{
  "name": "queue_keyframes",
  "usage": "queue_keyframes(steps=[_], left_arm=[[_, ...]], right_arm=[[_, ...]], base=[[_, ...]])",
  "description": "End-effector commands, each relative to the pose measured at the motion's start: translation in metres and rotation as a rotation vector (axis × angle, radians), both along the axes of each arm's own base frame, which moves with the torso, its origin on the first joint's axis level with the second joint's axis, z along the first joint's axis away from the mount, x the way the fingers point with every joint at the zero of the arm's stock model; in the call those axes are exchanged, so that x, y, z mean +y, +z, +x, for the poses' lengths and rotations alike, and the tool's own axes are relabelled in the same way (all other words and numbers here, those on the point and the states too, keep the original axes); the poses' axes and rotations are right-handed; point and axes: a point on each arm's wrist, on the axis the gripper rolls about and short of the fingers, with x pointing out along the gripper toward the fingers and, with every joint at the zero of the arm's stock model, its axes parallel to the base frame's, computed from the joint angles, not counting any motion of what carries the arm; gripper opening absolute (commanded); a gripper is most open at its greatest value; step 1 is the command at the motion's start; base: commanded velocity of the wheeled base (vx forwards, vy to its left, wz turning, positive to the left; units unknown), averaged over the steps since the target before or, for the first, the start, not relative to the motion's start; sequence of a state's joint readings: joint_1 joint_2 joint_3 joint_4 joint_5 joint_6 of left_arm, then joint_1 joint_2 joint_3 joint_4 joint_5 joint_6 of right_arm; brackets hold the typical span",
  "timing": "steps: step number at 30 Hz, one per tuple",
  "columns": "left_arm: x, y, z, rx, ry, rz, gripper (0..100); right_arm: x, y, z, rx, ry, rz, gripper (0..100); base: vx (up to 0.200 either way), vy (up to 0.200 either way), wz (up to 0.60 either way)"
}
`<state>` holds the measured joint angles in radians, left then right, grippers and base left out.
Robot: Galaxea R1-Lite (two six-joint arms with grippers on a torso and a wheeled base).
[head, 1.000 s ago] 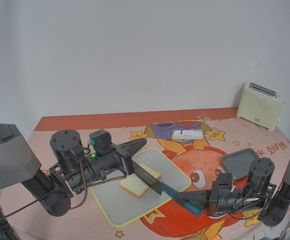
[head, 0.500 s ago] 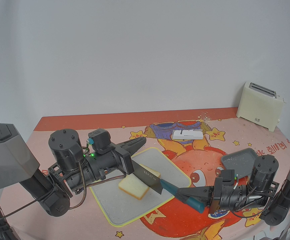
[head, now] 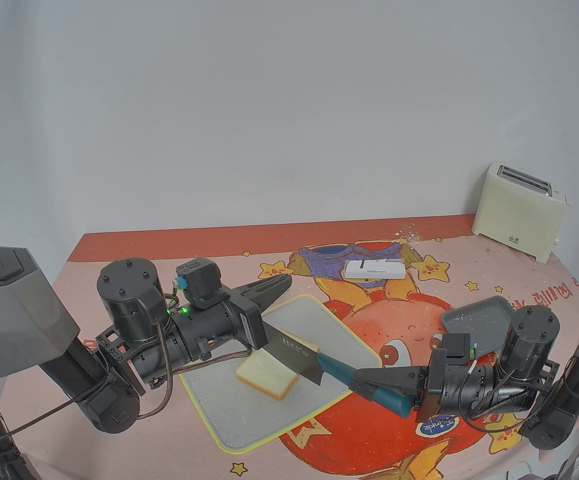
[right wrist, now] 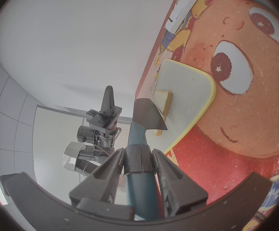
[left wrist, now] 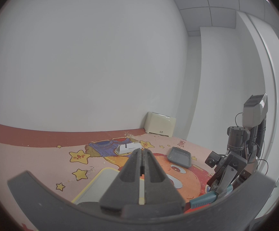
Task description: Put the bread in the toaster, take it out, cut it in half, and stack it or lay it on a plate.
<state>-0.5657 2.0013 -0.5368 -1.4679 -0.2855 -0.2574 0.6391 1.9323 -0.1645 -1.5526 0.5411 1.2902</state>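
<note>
Teal-handled knife [head: 306, 360] clamped in my right gripper [head: 363, 385], blade over the bread [head: 263, 376] on the white cutting board [head: 236, 411], my left gripper [head: 281, 282] closed, empty, at the board's far edge

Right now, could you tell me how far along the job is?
Done: the bread lies out of the toaster on the cutting board. In hand: the right gripper holds the knife, blade across the bread. Left: finishing the cut and moving the halves to the bare plate.
</note>
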Motion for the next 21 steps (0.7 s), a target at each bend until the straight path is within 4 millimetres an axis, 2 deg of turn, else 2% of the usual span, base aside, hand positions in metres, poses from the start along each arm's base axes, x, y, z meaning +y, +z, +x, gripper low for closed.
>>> queue_keyframes(steps=[1, 12, 21], left_arm=[[0.0, 0.0, 0.0, -0.001, 0.0, -0.001, 0], [0.0, 0.001, 0.0, -0.002, 0.0, -0.002, 0], [0.0, 0.007, 0.004, -0.029, 0.011, -0.021, 0]], right_arm=[[-0.002, 0.007, 0.001, -0.026, -0.007, 0.021, 0], [-0.002, 0.01, 0.004, -0.036, -0.02, 0.031, 0], [-0.012, 0.016, 0.013, -0.057, -0.076, 0.049, 0]], base=[[0.0, 0.0, 0.0], [0.0, 0.0, 0.0], [0.0, 0.0, 0.0]])
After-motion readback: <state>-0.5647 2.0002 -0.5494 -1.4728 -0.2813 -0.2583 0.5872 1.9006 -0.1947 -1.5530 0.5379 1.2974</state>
